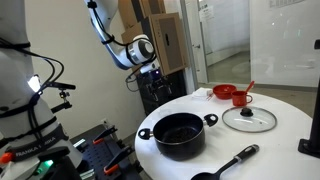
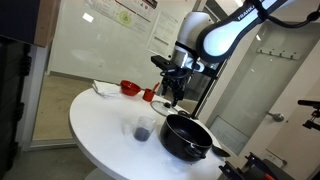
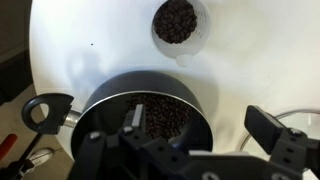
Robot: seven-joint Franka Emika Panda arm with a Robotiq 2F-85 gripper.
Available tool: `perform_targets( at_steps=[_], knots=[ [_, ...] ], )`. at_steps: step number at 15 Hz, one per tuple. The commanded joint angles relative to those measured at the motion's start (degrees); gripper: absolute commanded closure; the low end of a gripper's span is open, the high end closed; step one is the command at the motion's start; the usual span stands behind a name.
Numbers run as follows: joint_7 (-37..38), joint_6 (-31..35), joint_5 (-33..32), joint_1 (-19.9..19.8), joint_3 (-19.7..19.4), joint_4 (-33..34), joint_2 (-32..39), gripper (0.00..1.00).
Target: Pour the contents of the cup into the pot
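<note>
Wide open and empty, the hand (image 3: 198, 120) hangs over the round black cooking pot (image 3: 160, 105) on the white desk (image 3: 80, 40); next, likely, reaching and gripping the clear bean-filled cup (image 3: 178, 22) beyond.

Pot (image 1: 180, 149): black, smooth, semi-gloss, looks like coated metal; handle brackets shiny metal in wrist view. Table (image 1: 270, 145): white, smooth, slight sheen, material unclear. Lid (image 1: 249, 119) near the table edge: clear glass, bright metal rim. Utensil (image 1: 235, 160): black, matt, plastic-looking. Red cup (image 1: 240, 98): glossy, plastic or ceramic, can't tell. Clear cup (image 2: 143, 123): see-through plastic; contents dark, matt, granular.
</note>
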Motion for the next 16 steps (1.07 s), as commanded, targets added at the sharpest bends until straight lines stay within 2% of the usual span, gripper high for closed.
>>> perform_targets(
  at_steps=[1,4,7,16],
  knots=[
    [-2.1,1.8,3.0,10.4,-7.7,1.7,2.0,0.0],
    [-2.1,1.2,4.0,16.0,-10.8,4.3,4.7,0.0],
    [-2.0,1.4,4.5,19.9,-12.9,6.5,7.1,0.0],
    [-2.6,0.5,5.3,26.1,-16.6,13.9,16.4,0.0]
  ],
)
